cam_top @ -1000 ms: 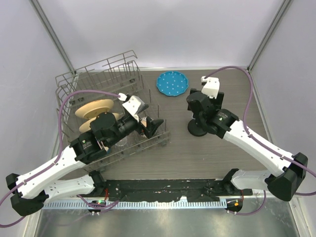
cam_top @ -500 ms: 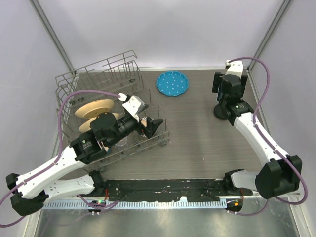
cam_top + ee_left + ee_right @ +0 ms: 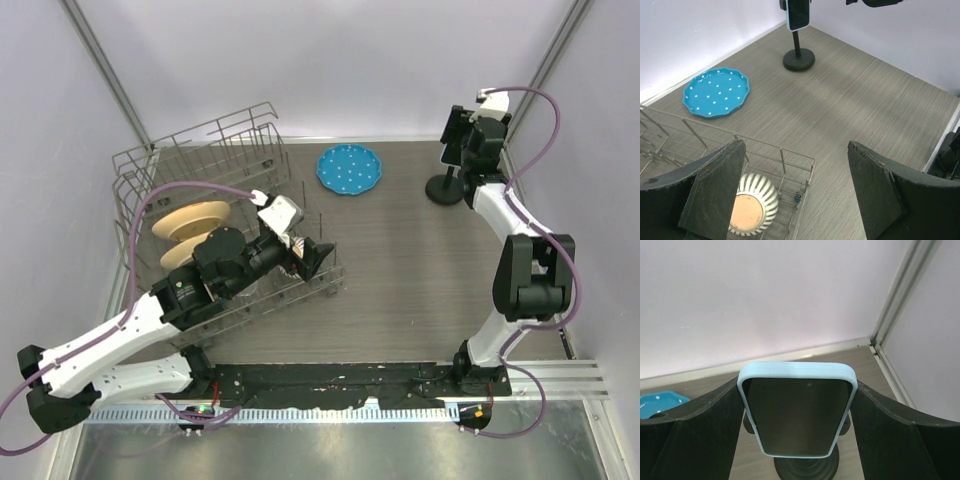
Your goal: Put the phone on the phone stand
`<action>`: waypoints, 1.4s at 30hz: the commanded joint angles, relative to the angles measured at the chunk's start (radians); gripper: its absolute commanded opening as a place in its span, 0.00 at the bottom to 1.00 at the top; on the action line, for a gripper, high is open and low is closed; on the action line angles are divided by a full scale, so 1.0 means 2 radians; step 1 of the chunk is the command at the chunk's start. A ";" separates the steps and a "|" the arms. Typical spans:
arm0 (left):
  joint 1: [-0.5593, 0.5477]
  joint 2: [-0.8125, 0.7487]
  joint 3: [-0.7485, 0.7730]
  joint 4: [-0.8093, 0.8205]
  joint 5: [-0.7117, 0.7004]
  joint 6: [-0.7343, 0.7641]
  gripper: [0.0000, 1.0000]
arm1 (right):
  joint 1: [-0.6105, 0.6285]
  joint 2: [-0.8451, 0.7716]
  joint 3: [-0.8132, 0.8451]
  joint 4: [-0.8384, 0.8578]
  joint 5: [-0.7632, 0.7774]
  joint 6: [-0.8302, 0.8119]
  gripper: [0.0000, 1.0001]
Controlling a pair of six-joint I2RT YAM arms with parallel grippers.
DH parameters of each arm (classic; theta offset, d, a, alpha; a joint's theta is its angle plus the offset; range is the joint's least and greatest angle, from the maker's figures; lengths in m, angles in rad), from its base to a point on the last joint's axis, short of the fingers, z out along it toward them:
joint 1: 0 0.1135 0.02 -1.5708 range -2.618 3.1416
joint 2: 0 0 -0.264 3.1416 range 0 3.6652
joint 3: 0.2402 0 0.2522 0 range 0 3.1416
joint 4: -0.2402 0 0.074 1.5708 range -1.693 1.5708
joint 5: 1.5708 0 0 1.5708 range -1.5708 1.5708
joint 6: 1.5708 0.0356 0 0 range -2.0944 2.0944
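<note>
Whereas the stand [image 3: 445, 188] stood nearer the middle a second ago, it now sits by the far right corner of the grey wood-grain bench [image 3: 850, 100], the glossy black, pale-blue-rimmed phone [image 3: 797, 415] upright in its cradle. Matte black right fingers [image 3: 695, 440] clasp the phone's sides; left fingers [image 3: 715, 190] gape empty above a wire rack [image 3: 215, 160].

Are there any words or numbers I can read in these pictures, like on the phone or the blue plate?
There are no words, numbers or signs to read.
The phone has a dark, blank screen.
The blue plate has only white dots, no letters.
The phone stand is plain black with no label showing.
</note>
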 commanded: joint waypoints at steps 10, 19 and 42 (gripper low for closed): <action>-0.001 0.022 -0.005 0.013 -0.030 0.021 0.87 | -0.011 0.149 0.157 0.174 -0.052 -0.050 0.01; 0.000 0.033 -0.005 0.010 -0.036 0.022 0.87 | -0.013 0.176 0.176 0.172 -0.060 -0.058 0.01; 0.000 0.036 -0.003 0.009 -0.030 0.018 0.87 | -0.013 0.167 0.177 0.101 -0.059 -0.080 0.84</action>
